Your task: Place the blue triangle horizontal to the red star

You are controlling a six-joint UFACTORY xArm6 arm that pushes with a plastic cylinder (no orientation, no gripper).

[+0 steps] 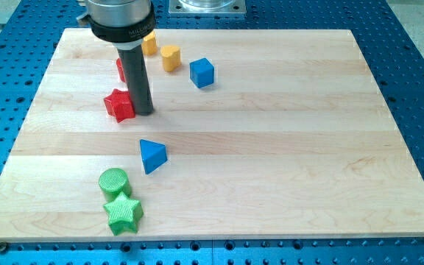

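The blue triangle point(152, 155) lies on the wooden board point(285, 132), left of its middle and toward the view's bottom. The red star point(119, 104) lies above it and a little to the left. My tip point(143, 112) stands right beside the red star on its right side, touching or nearly touching it. The tip is well above the blue triangle, apart from it. The rod hides part of another red block point(121, 68) behind it.
A yellow block point(149, 43), a second yellow block point(170, 57) and a blue cube point(202, 73) sit near the view's top. A green cylinder point(113, 182) and a green star point(123, 213) sit at the bottom left, near the board's edge.
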